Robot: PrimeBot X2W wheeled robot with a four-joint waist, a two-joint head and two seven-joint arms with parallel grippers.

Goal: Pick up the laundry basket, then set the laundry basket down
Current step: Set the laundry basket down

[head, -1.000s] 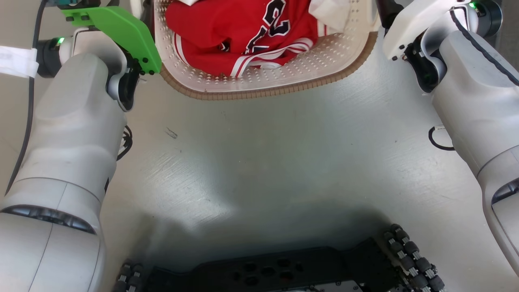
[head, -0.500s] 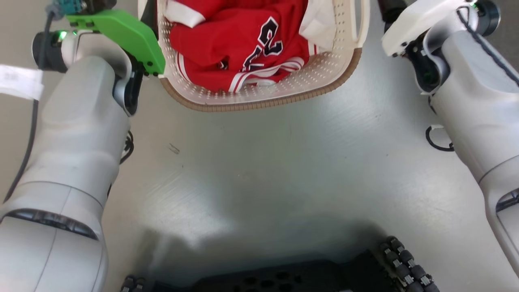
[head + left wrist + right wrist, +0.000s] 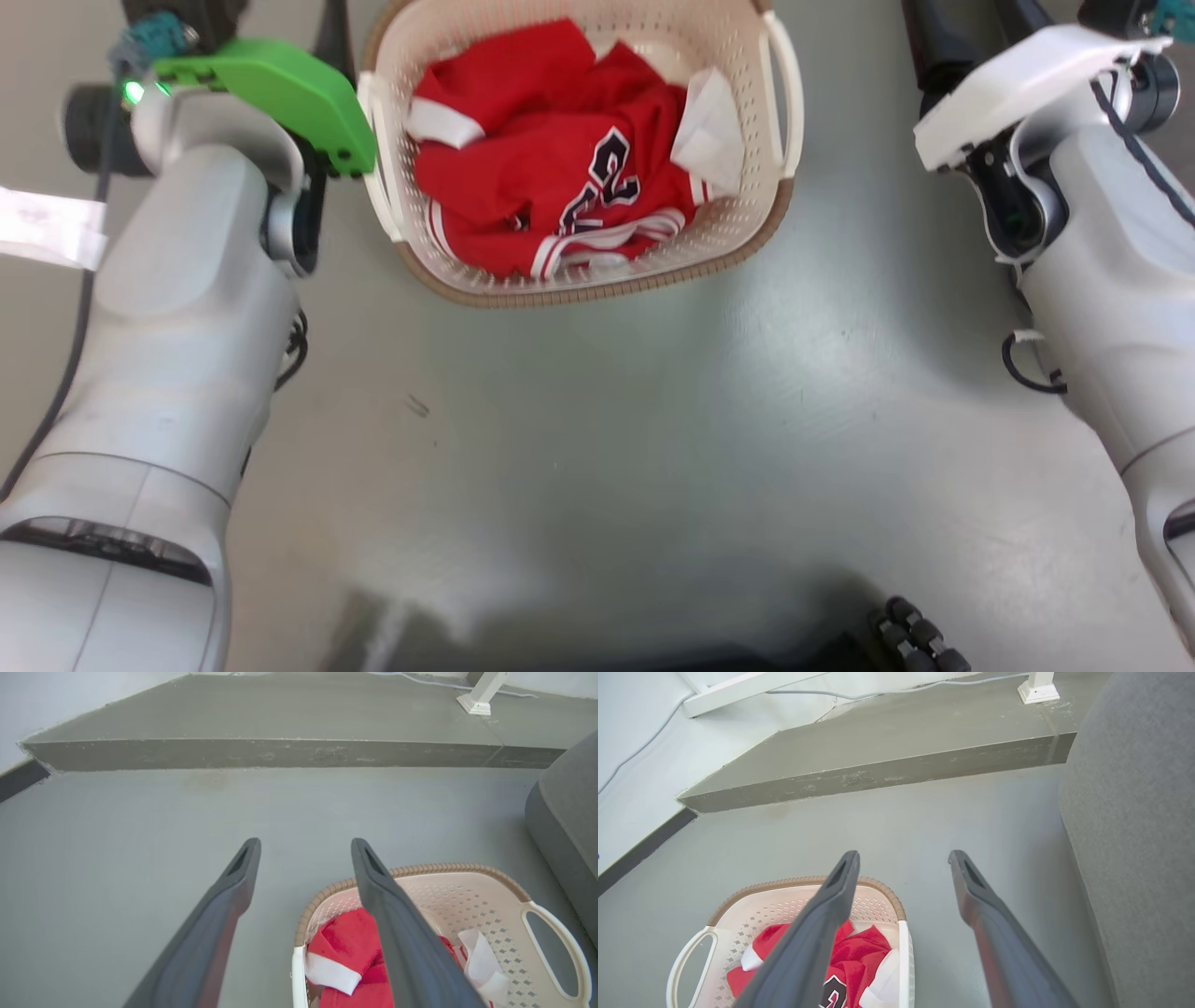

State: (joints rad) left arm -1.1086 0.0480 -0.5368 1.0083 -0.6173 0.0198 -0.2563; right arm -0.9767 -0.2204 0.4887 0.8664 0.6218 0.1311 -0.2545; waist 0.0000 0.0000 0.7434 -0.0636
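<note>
I have the laundry basket (image 3: 579,294) at 12 o'clock in my head view, sitting on the grey floor (image 3: 653,448) between my 2 arms, brown rim up. A crumpled red jersey (image 3: 523,177) with white trim and dark numbering fills most of it, and a white cloth (image 3: 709,140) lies toward the basket's 2 o'clock corner. The left handle (image 3: 378,159) is just beside the green cover (image 3: 280,84) on my left wrist; the right handle (image 3: 784,103) stands well apart from the white cover (image 3: 1018,65) on my right wrist. In the left wrist view, the left pincer (image 3: 303,847) is spread wide with nothing between its 2 fingers, and the basket shows at 5 o'clock, partly behind the right-hand finger. The right pincer (image 3: 903,858) is spread just as wide and grips nothing; in its view the basket lies at 7 o'clock. I cannot tell how high either pincer hangs over the rim. A raised concrete step (image 3: 280,753) runs across at 12 o'clock beyond the basket, and a grey upholstered piece (image 3: 1134,835) rises at 3 o'clock in the right wrist view.
</note>
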